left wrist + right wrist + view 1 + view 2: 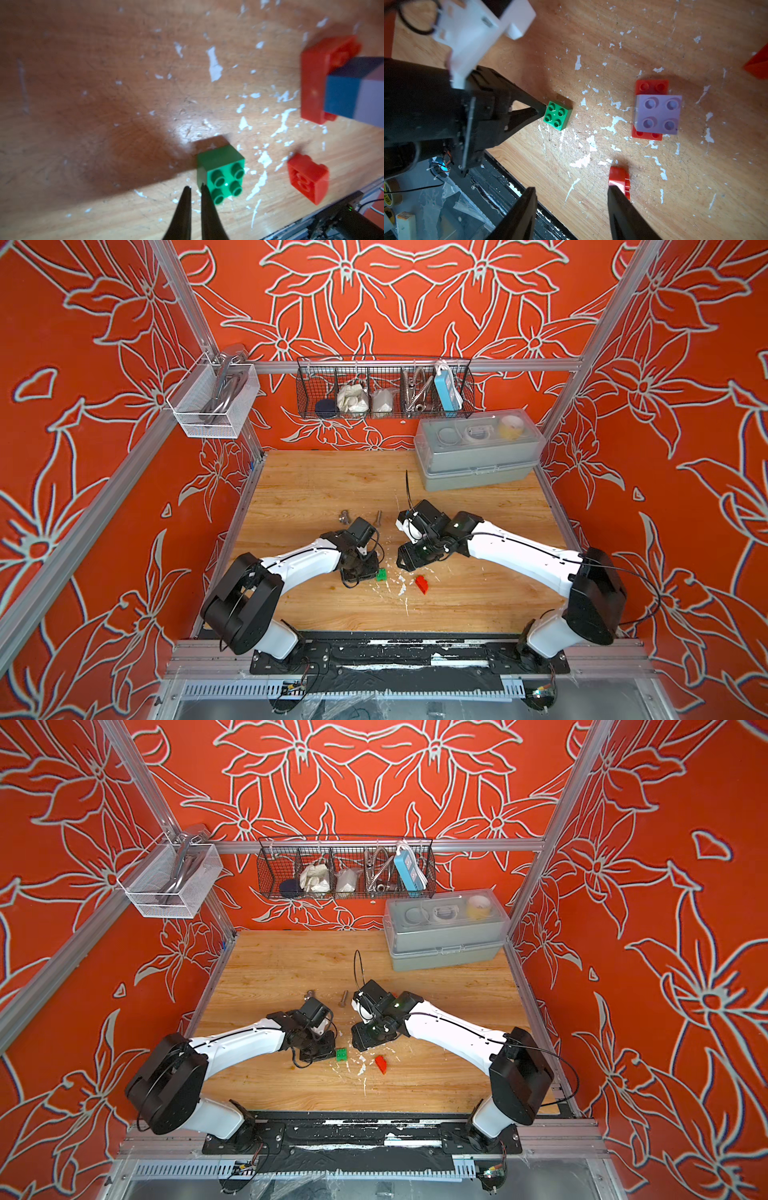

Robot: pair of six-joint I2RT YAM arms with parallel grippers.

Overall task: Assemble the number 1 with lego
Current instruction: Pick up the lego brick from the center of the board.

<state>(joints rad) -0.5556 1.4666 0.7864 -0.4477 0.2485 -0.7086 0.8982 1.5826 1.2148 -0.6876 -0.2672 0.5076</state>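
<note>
Lego shows in both top views as loose pieces low in the middle of the frame: a green brick [381,574] and, just to its right, a small red brick [421,584] tipped on its side. A started stack shows only in the wrist views: a lilac brick [658,114] on top, a blue brick [342,93] under it, and a long red brick [652,86] flat on the bench [332,489] at the base.

The left claw [194,188] has its fingers pinched almost together with nothing between them. One tip touches the green brick's side. The right claw [571,188] stands wide and empty, and the tipped red brick lies just beside one finger, not between the two.

The step in hand looks like fetching the next piece for the stem of the 1. To lift the green brick, the left claw would need to spread and straddle its flat sides. The red brick would probably need righting, studs up, before it could be pressed on.

Two grey bolts [345,516] lie above the arms at mid-frame, and a grey box [478,464] sits at the bench's upper right.
</note>
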